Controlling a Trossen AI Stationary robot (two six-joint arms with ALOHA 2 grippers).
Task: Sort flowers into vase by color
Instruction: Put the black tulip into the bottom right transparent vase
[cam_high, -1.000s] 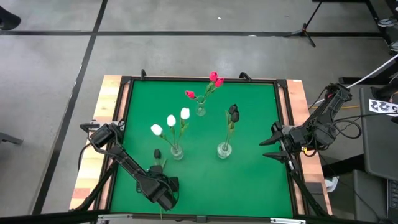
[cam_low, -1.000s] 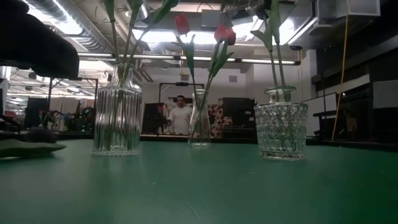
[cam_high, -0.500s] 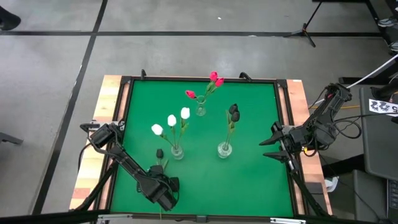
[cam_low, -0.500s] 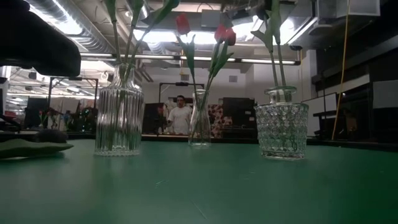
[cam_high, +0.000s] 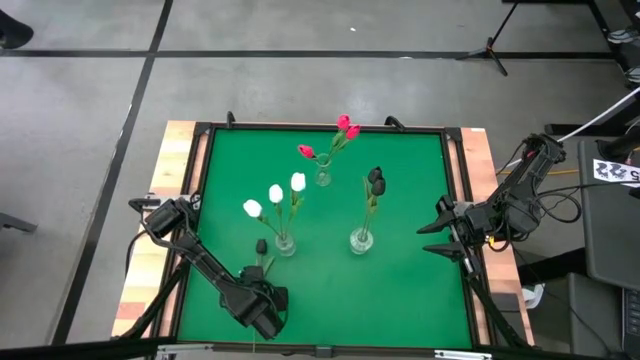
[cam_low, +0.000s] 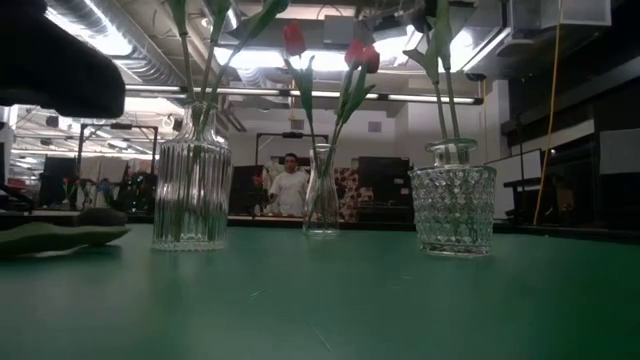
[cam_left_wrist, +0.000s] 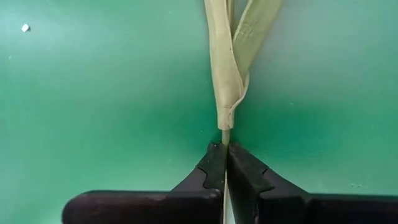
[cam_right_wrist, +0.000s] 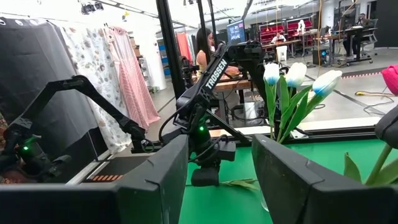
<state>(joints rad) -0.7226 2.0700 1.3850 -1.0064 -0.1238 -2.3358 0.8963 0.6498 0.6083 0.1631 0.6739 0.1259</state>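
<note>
A near-black tulip (cam_high: 261, 246) lies on the green mat (cam_high: 400, 290) at the near left, its leaves (cam_left_wrist: 233, 62) flat on the mat and its head (cam_low: 100, 214) toward the vases. My left gripper (cam_high: 262, 300) is shut on its stem. White tulips (cam_high: 275, 195) stand in a ribbed vase (cam_low: 190, 185), red ones (cam_high: 340, 135) in a narrow vase (cam_low: 321, 195), dark ones (cam_high: 375, 182) in a diamond-cut vase (cam_low: 452, 205). My right gripper (cam_high: 440, 230) hangs open at the mat's right edge, holding nothing. My left gripper pinches the tulip's thin stem (cam_left_wrist: 225, 134) just below the leaves, between its two fingertips (cam_left_wrist: 214, 158). The fingers come from above, pointing down. The flower lies along the mat, away from the fingers, toward the vases.
The three vases stand in the mat's middle, the ribbed one closest to the lying tulip. A raised black frame (cam_high: 200, 180) runs round the mat. Bare mat lies along the near edge. A person (cam_low: 290, 190) stands in the room beyond the table.
The lying tulip's head and leaf have swung a little toward the table's right, while the stem end under my left gripper has stayed in place.
</note>
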